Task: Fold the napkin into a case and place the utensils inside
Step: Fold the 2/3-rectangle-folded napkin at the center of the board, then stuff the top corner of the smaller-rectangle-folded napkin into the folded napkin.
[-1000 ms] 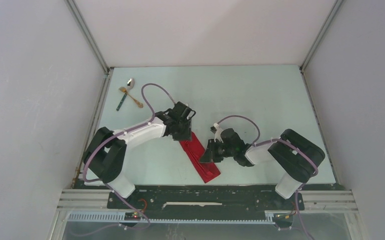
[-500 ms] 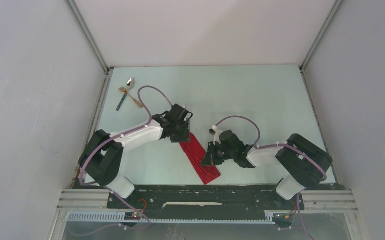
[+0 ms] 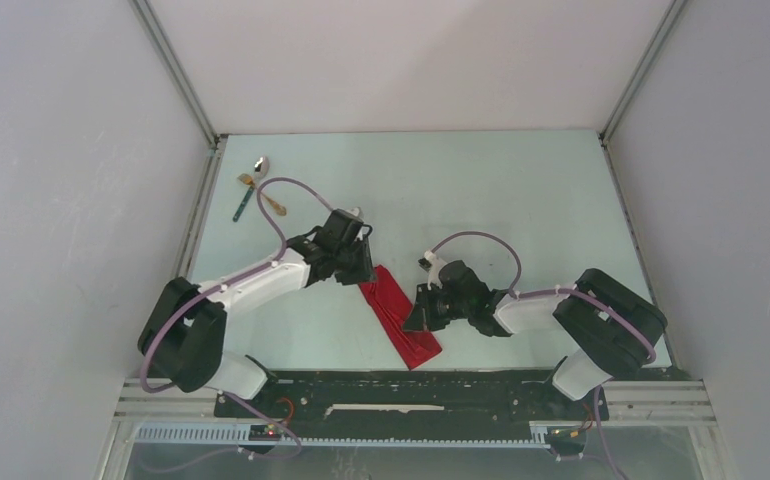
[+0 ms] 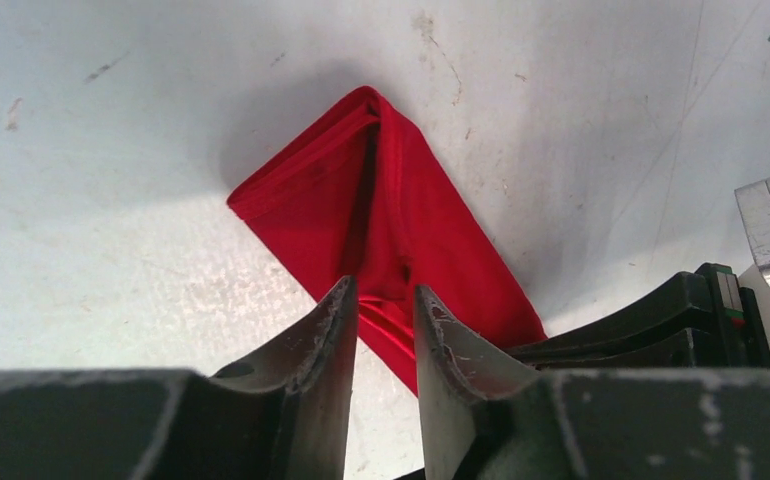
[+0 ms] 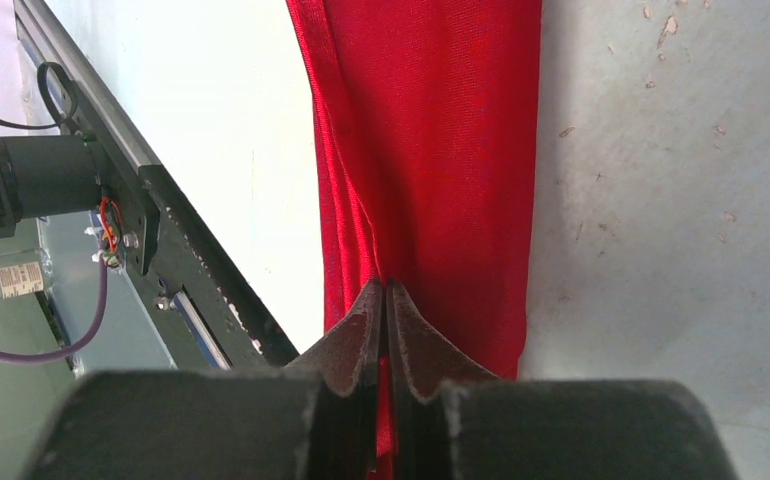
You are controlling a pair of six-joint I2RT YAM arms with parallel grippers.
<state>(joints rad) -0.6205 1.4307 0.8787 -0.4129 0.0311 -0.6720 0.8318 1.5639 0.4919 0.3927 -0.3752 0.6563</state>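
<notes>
Napkin (image 3: 398,318) lay on the pale worktop (image 3: 521,190) near the front edge, between my two arms. It was folded into a long thin red strip that ran slantwise. From above, its far end was tucked under the left wrist, and the right wrist covered part of one long side. Both pairs of fingers were visible in that view.

The wrist cameras helped. The left fingers (image 4: 333,322) stood a little apart, with a gap between the tips. A raised fold of the red cloth sat right at that gap. I could not tell if the tips touched it. These fingers hid the cloth closest to the camera.

The right fingers (image 5: 369,322) were pressed together and pinched a thin ridge of the napkin. The cloth ran off the top of that picture, so its end was cut off.

The utensils (image 3: 251,187) lay well apart from the napkin, in the far left corner, and looked very small. I could make out the shiny spoon (image 3: 260,163) and the teal-handled piece (image 3: 242,206). The gold fork (image 3: 247,180) was partly behind the left arm's purple cable (image 3: 301,184).
</notes>
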